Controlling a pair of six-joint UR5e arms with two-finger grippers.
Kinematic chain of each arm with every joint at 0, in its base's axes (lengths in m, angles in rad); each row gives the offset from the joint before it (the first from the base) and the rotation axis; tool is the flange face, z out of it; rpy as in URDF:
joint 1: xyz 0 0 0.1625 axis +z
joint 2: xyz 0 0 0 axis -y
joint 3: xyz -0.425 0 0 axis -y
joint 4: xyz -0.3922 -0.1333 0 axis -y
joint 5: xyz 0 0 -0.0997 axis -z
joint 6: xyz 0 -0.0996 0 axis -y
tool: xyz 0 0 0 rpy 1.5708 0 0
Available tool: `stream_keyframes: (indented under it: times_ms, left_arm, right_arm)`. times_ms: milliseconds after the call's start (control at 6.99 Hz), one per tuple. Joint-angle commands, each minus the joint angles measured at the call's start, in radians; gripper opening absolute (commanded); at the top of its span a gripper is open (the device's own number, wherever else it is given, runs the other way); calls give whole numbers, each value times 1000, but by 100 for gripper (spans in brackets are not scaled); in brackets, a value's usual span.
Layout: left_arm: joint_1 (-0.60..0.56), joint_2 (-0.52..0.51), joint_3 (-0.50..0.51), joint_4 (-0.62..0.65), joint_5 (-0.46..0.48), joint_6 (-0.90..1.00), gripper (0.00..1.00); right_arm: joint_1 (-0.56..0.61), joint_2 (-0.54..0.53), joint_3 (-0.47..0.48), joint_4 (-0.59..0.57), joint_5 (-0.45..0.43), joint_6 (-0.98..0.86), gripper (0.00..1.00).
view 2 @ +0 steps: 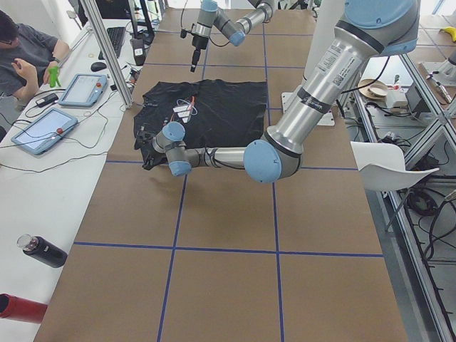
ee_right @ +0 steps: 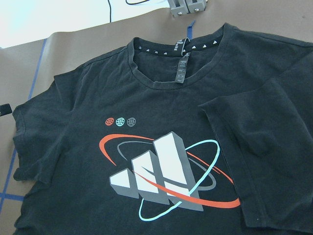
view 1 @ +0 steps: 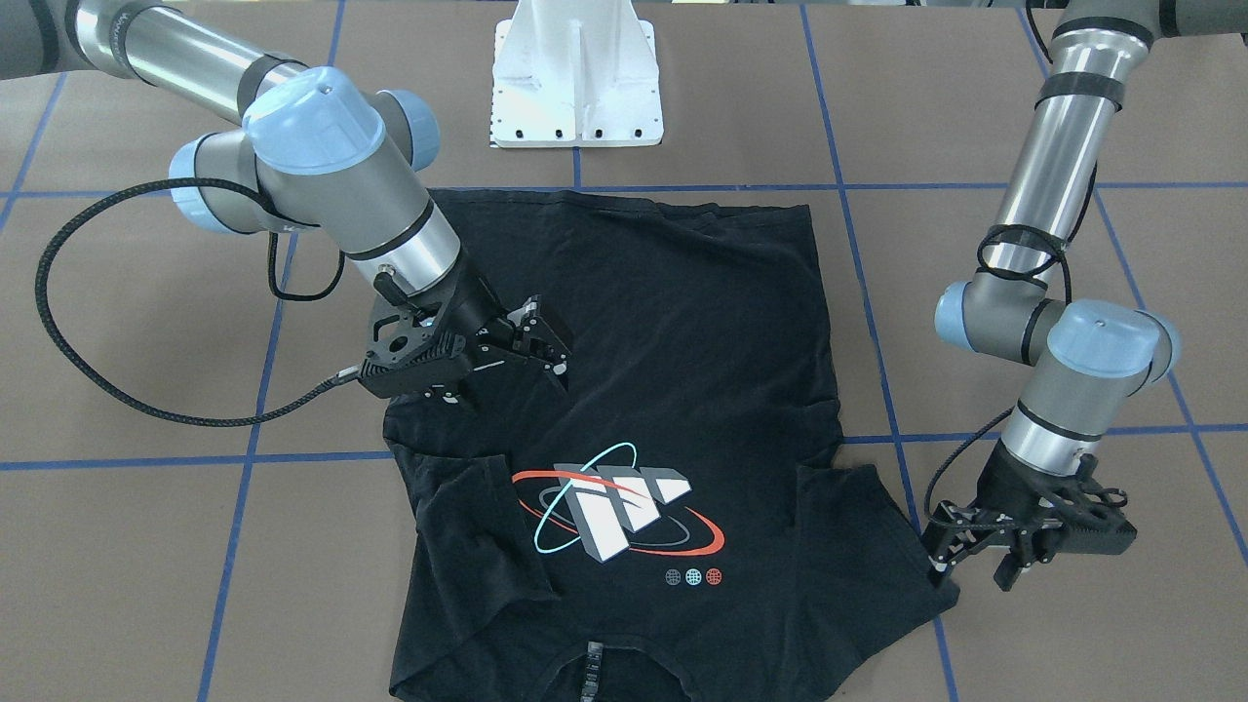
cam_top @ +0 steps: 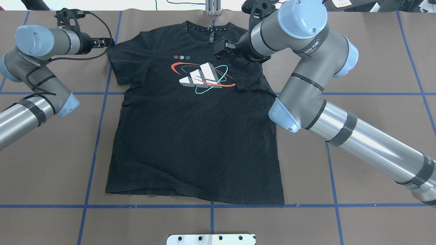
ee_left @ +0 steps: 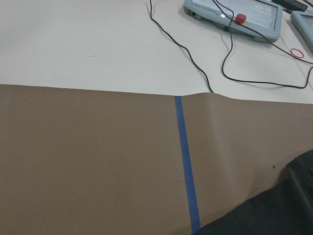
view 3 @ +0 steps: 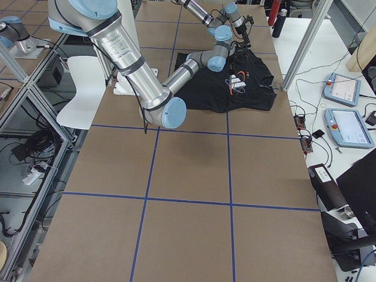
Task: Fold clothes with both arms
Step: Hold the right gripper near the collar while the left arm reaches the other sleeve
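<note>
The black T-shirt [cam_top: 190, 143] lies flat, print up, on the brown paper worktop [cam_top: 51, 170]. It looks like soft matte cotton. In the overhead view its collar is at the top and its hem at the bottom. The right-hand sleeve [cam_top: 250, 76] lies folded onto the chest. The upper-left sleeve [cam_top: 117, 64] is spread out, just right of the left gripper [view 1: 973, 573], whose fingers are apart at its edge. The right gripper [view 1: 549, 341] hovers spread open over the chest.
</note>
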Motion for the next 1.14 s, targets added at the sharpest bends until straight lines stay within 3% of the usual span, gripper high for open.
stream_keyframes:
  times_ms: [0,1002]
  left_arm:
    - [34,-24,39,-2,37,-2,79]
    - [31,-35,70,-1,40,0,65]
  right_arm:
    - [14,-12,13,-1,7,-1,100]
    - [22,-16,11,3,9,-6,100]
